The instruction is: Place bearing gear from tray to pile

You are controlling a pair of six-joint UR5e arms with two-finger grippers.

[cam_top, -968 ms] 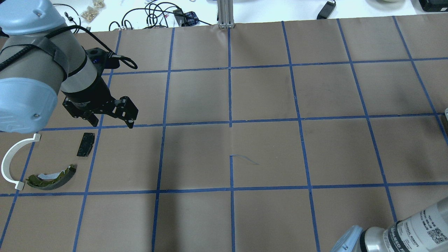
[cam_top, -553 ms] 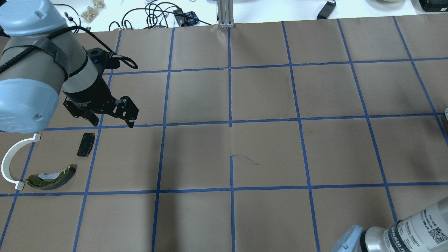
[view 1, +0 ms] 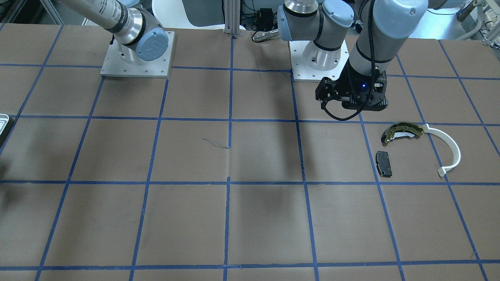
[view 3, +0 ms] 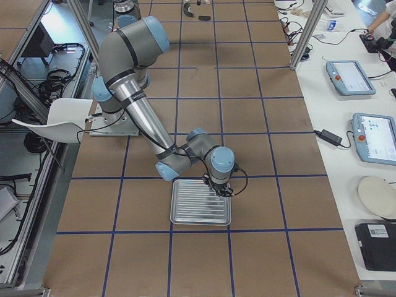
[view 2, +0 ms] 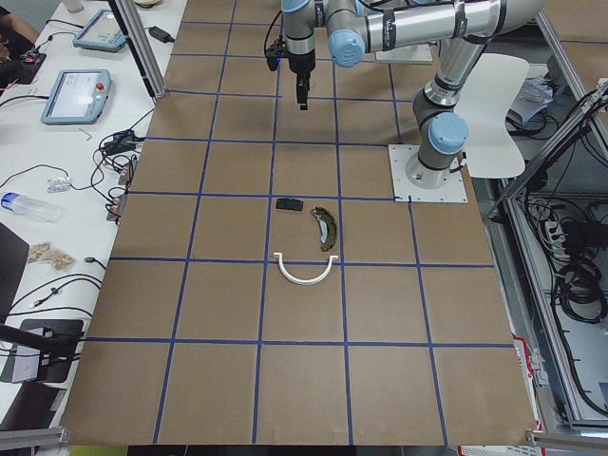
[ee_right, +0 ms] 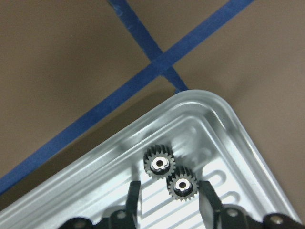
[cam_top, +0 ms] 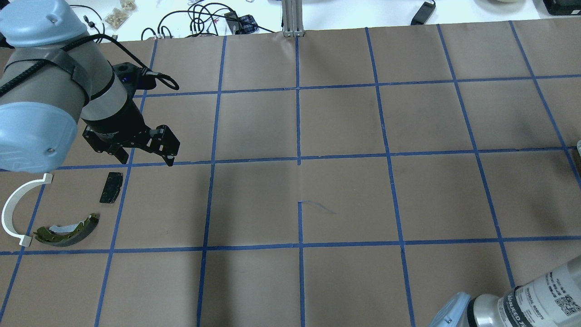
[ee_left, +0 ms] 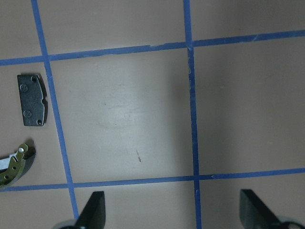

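Where the left arm [cam_top: 41, 91] hung: you saw it barely drift over the last second in the overhead view. The left gripper [cam_top: 145, 158] hovered just beside the pile, jaws spread wide and empty. You could take it that this arm was only waiting.
Right arm [view 3: 142, 124]: it reached down low over the tray. The earlier overhead pictures never showed you its gripper, so you could not say what it had just done.
Tray [view 3: 201, 221]: it lay at the table's end on the robot's right, well apart from the pile.
Pile: the white half-ring [cam_top: 11, 213], the brake shoe [cam_top: 68, 229] and the black pad [cam_top: 111, 187] lay as they had a second before. No gear was among them, so by my reading you were at the pick-up step, with the whole carry across the table left to do.
Gears: two small toothed gears lay touching each other in a rounded corner of the tray.
Right gripper [ee_right: 169, 191]: its jaws stood open with nothing in their grip.
Near gear [ee_right: 181, 186]: it sat between the fingertips, a little closer to the right-hand one in the wrist view.
Far gear [ee_right: 158, 163]: it lay just past the tips, so closing there might have nudged or caught it too.
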